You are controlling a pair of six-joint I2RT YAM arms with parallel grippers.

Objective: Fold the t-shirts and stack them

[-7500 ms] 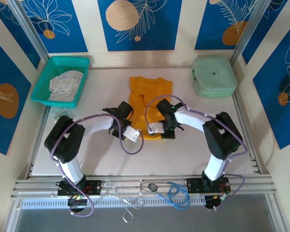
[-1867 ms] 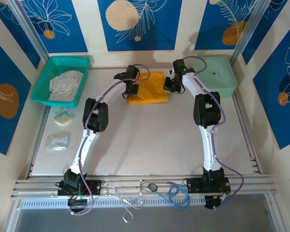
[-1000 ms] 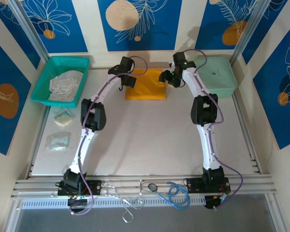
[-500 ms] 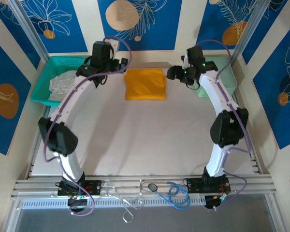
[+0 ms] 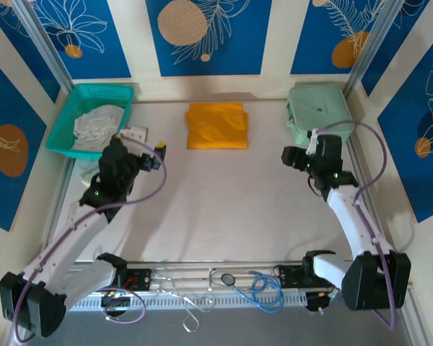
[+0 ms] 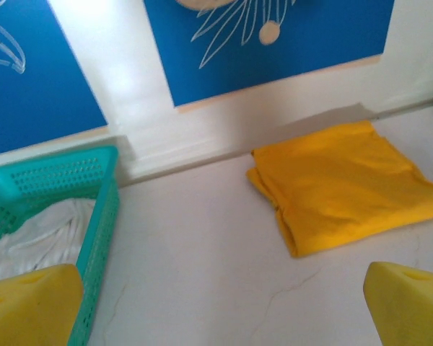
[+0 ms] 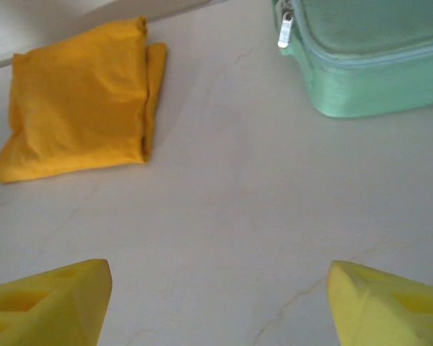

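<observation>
Left gripper (image 6: 216, 306) is sitting wide open, gripping nothing, with bare table (image 6: 195, 245) showing between its yellow fingers (image 6: 29, 303). The orange t-shirt (image 6: 346, 184) is lying folded into a flat rectangle ahead of the gripper, off toward the right-hand finger, well apart from both tips and close to the back wall. The teal basket (image 6: 105, 209) is sitting just ahead of the left-hand finger, and the whitish garment (image 6: 29, 238) is lying crumpled inside it, not folded. Right gripper (image 7: 216, 303) is also standing open, its tips spread wide, holding nothing and with only tabletop between them. From that side the orange t-shirt is lying ahead of the left-hand finger, well apart from it, with its layered edge facing the green case (image 7: 375, 65). The case is sitting ahead of the right-hand finger, zipper pull hanging at its near corner. Shirt and case are not touching, with a strip of table between them. Neither gripper is touching cloth.
</observation>
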